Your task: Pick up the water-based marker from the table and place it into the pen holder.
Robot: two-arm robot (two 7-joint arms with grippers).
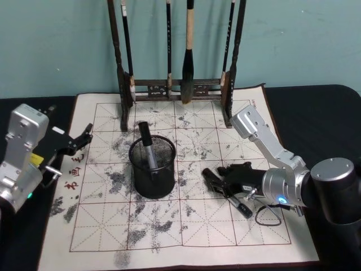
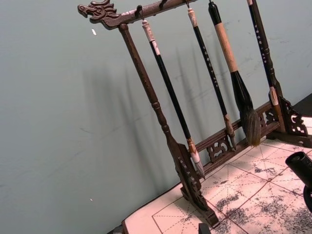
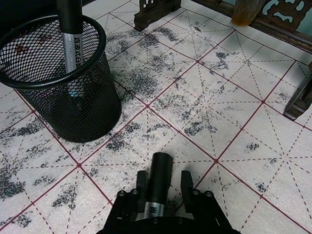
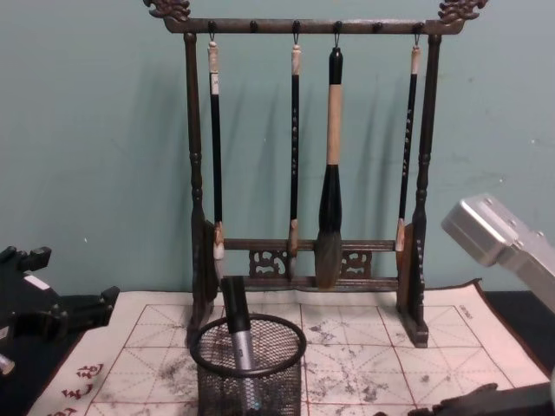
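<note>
your right claw (image 3: 164, 179) is open around the smooth cylindrical marker (image 3: 159, 168), barrel mostly hidden, low over the ink-blotched mat (image 1: 186, 226) right of the round wire-mesh pen holder (image 3: 78, 109); left claw (image 1: 79, 141) spread, at the left.

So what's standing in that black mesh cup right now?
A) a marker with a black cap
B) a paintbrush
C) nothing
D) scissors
A: a marker with a black cap and silver barrel leans inside the pen holder.
</note>
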